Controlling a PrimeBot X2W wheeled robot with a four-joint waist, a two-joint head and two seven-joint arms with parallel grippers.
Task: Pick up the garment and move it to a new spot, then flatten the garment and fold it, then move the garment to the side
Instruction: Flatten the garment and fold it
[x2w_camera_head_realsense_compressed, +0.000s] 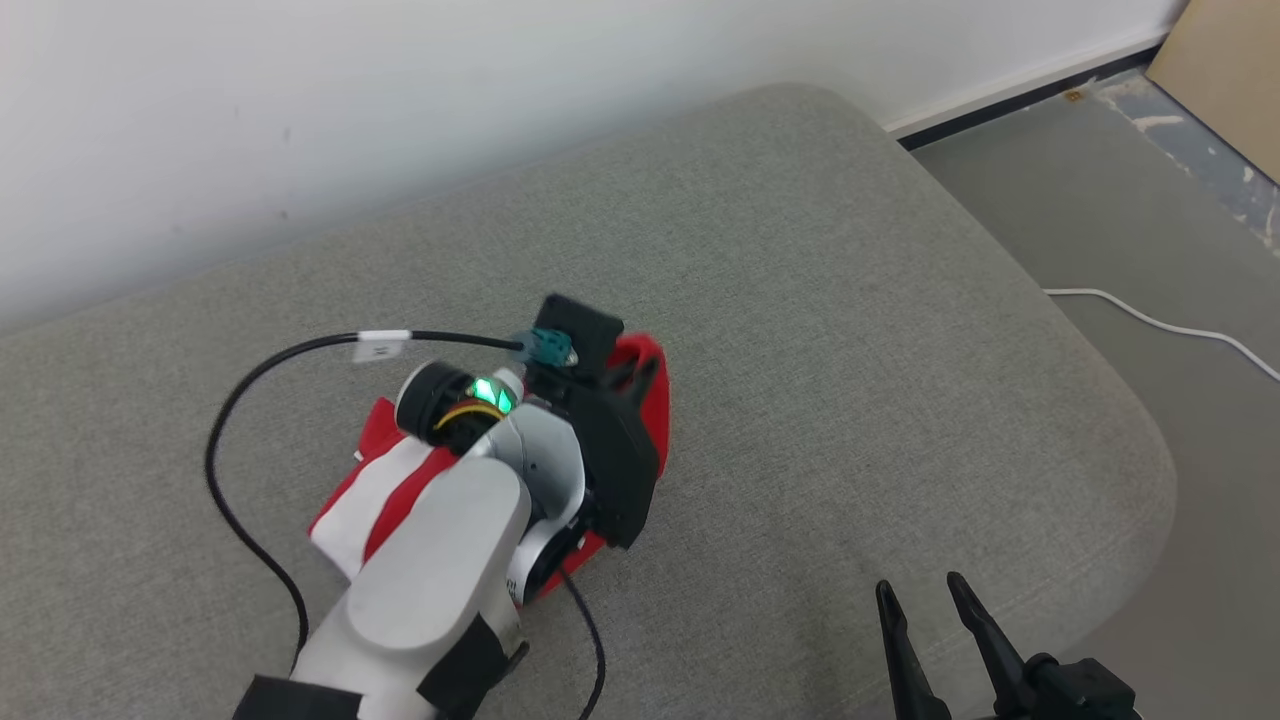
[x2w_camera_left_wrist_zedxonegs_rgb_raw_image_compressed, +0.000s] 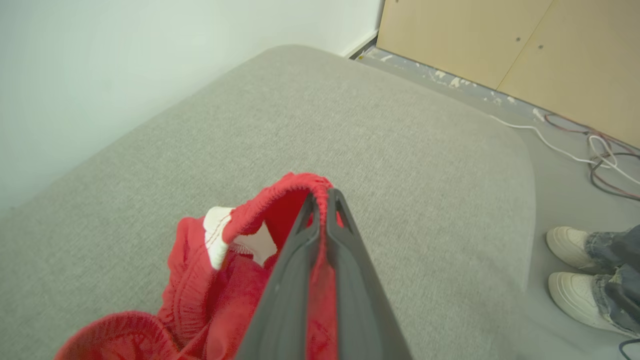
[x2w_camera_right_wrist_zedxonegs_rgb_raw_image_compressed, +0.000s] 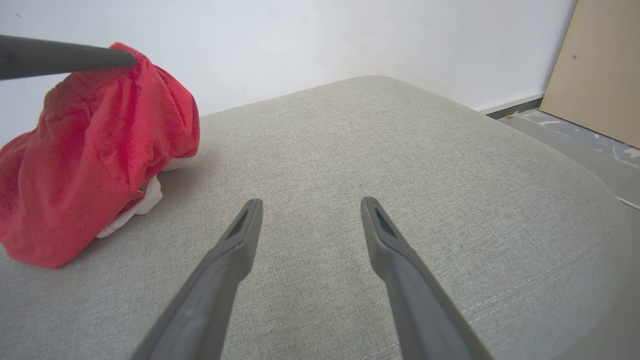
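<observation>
The left gripper (x2w_camera_head_realsense_compressed: 640, 380) is sitting mid-frame in the head view, over the red-and-white garment (x2w_camera_head_realsense_compressed: 345, 520) bunched on the grey cushion (x2w_camera_head_realsense_compressed: 850, 300); the right gripper (x2w_camera_head_realsense_compressed: 925, 592) is showing at lower right, fingers spread. In the left wrist view the fingers are pinching the garment's red elastic hem — centre frame. In the right wrist view the garment is hanging at upper left, its lower edge resting on the cushion.

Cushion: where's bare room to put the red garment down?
Bare: the wide stretch of cushion between the garment and its rounded right edge, and the strip along the wall. Crowded: head view's lower left, under the left arm and its black cable.
</observation>
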